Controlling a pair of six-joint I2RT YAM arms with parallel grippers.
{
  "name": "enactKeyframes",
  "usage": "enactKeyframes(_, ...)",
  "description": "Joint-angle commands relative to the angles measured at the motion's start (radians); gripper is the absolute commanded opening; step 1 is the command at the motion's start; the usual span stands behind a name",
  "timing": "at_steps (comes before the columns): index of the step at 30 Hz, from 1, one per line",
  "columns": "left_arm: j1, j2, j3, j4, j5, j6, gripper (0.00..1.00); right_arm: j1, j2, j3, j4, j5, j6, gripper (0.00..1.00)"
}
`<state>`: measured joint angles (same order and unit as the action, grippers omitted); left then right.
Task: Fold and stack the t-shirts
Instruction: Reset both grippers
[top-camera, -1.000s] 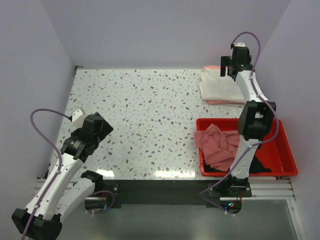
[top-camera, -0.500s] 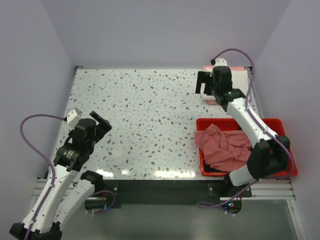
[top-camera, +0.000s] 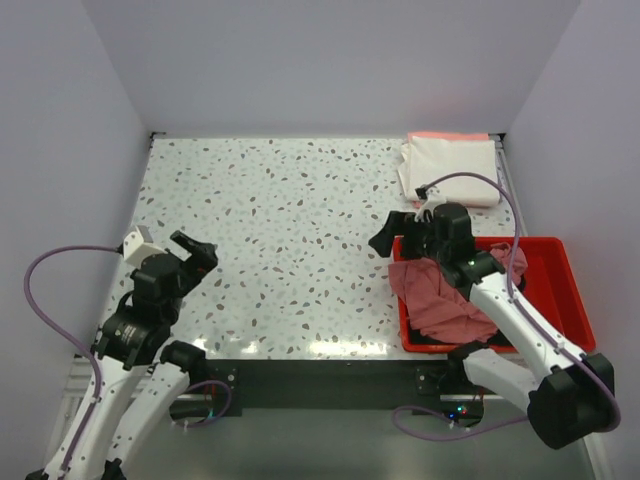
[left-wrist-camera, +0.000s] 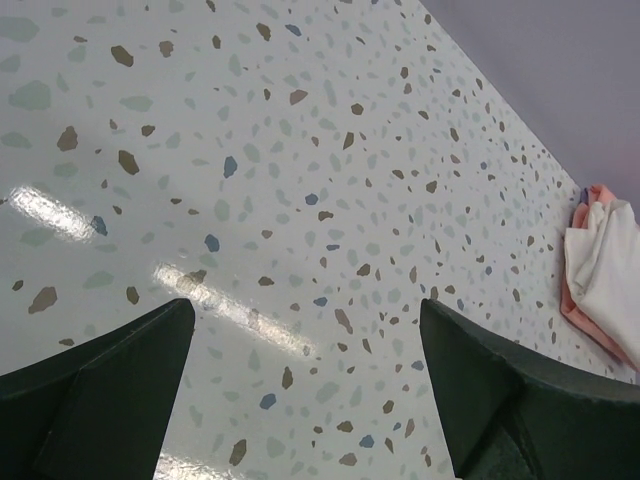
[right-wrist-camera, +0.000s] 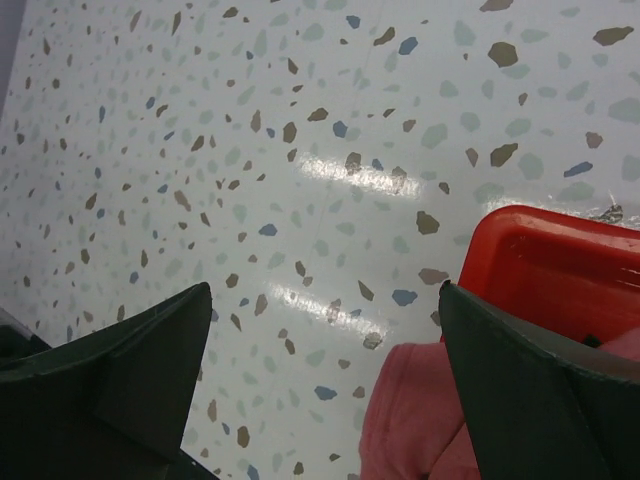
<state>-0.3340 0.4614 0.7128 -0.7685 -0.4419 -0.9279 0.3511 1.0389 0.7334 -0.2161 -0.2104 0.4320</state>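
Right gripper (top-camera: 392, 230), jaws spread as wide as they go and holding nothing, hovers at the far left corner of the red bin (top-camera: 572, 262), just above the crumpled dusty-pink t-shirt (top-camera: 440, 290) that spills over the bin's left rim. My worry is that a pinch here could catch the hard plastic rim along with the cloth, or close on a bunched fold so the shirt lifts out twisted. What looks like black cloth (top-camera: 428, 341) lies under the pink heap and could drag out with it. The shirt is soft matte knit, lumpy and creased. The bin is glossy, rigid and rectangular with a raised lip, light enough, I judge, to slide if tugged. Beyond it, at the table's far right corner, a folded white t-shirt (top-camera: 452, 168) lies flat and square on a salmon-pink one (top-camera: 450, 135). The table (top-camera: 300, 200) is smooth, speckled and shiny with glare. The left gripper (top-camera: 197, 255), also wide open and empty, hangs over the near left, well apart from every shirt.
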Motion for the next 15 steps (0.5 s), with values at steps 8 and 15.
enactKeyframes(8,0.006,-0.089,-0.046,0.034,-0.031,-0.011,1.0,0.0,-0.122,-0.061,0.029,-0.078,0.001,0.99)
enactKeyframes(15,0.006,-0.001,-0.003,-0.023,-0.046,-0.017,1.0,0.0,-0.137,-0.085,0.072,-0.102,0.002,0.99)
